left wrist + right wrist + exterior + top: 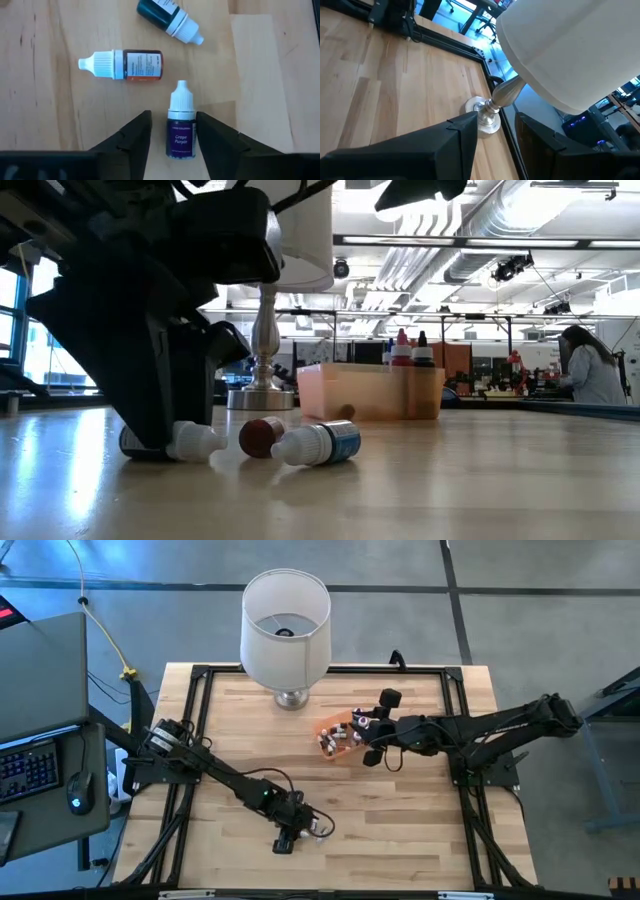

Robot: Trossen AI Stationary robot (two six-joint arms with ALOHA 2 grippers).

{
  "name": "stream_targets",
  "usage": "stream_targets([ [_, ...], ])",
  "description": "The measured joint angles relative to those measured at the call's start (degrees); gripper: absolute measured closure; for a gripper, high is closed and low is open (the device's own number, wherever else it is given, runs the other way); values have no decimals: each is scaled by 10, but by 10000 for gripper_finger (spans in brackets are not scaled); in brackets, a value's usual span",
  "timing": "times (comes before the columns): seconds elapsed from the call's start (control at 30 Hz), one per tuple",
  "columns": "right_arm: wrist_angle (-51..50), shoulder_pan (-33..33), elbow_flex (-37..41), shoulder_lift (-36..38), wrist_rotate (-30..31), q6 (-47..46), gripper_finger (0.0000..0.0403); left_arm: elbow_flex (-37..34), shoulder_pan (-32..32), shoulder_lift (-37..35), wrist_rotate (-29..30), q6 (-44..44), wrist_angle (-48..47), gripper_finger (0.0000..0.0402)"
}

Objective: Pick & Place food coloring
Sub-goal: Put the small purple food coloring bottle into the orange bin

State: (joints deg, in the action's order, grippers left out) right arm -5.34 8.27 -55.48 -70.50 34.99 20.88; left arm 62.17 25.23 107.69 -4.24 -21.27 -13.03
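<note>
Wood table (400, 830), office behind.

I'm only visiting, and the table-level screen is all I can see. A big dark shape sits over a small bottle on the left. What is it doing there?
Observer: That is the left tool. Its wrist camera shows its fingers open on either side of a lying bottle labelled Grape Purple.
Operator: Is it squeezing the bottle?
Observer: Not yet. Bare wood shows between the bottle and at least one finger.
Operator: Where is the other arm?
Observer: From above, the right tool is at the orange tray, near the lamp. Its wrist camera shows its fingers apart.
</note>
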Motion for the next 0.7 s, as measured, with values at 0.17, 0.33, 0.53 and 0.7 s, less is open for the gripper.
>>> stream_targets([
  [0.17, 0, 0, 0, 0, -13, -2, 279, -1, -1, 1, -3, 0, -2, 292],
  [0.33, 0, 0, 0, 0, -13, -20, 279, 1, -9, 2, -10, 0, -3, 336],
  [0.53, -5, 0, 0, 0, -9, -20, 279, 48, -30, 7, 11, 26, -68, 332],
  [0.7, -21, 0, 0, 0, -9, -20, 279, 113, -60, 7, 33, 46, -199, 328],
])
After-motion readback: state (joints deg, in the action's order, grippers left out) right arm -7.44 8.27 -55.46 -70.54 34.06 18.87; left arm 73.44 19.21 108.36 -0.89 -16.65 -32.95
